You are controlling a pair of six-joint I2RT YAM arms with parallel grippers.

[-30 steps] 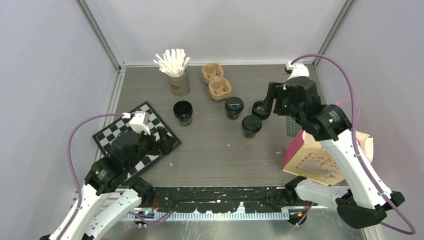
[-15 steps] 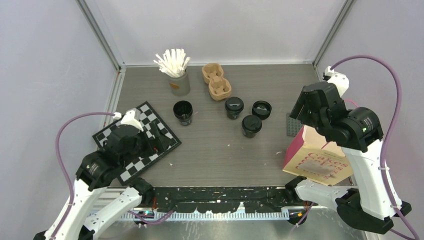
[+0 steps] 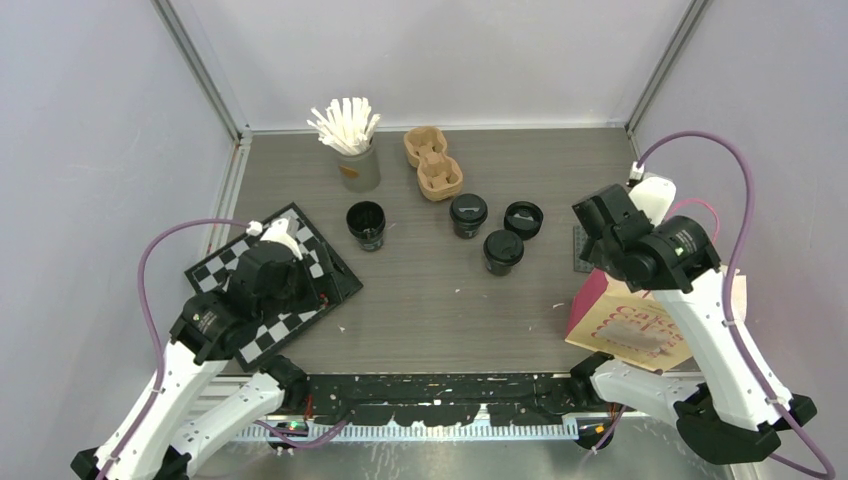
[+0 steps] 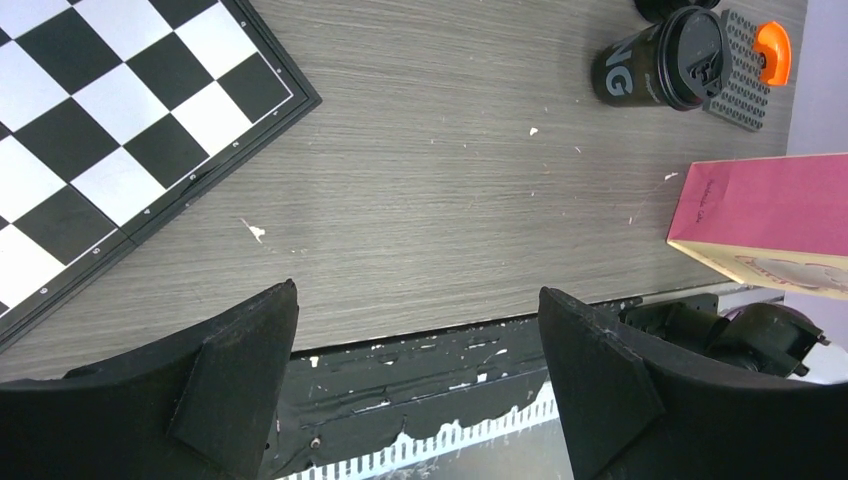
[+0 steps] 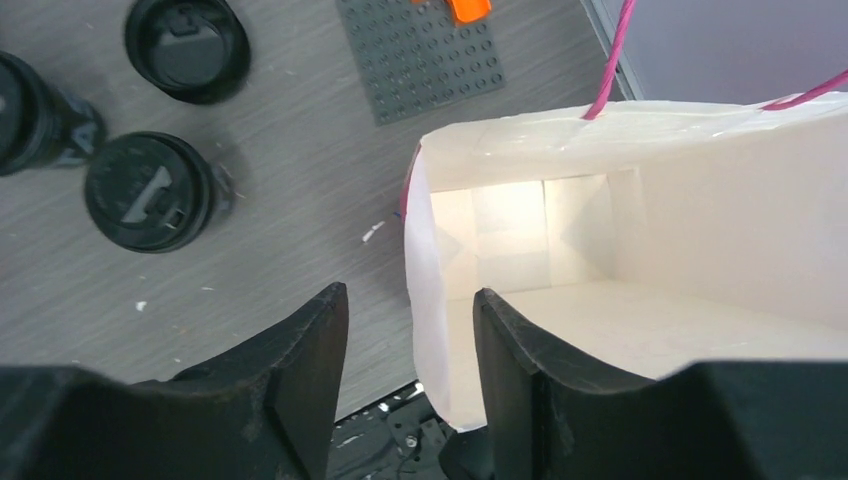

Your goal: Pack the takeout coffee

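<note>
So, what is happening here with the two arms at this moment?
The right hand hangs over the pink paper bag, its jaws open on either side of one wall, not gripping it. The left hand hovers open and empty near the chessboard. The black coffee cups stand on the table; none is in the bag.

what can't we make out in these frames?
- Top view: left claw and right claw, hidden under their own wrists.
- Top view: what is in the open cup, too dark and small.
- Left wrist view: lettering on the lidded cup, curving out of sight past "NG".
- Top view: print on the bag, partly covered by the right arm.
</note>
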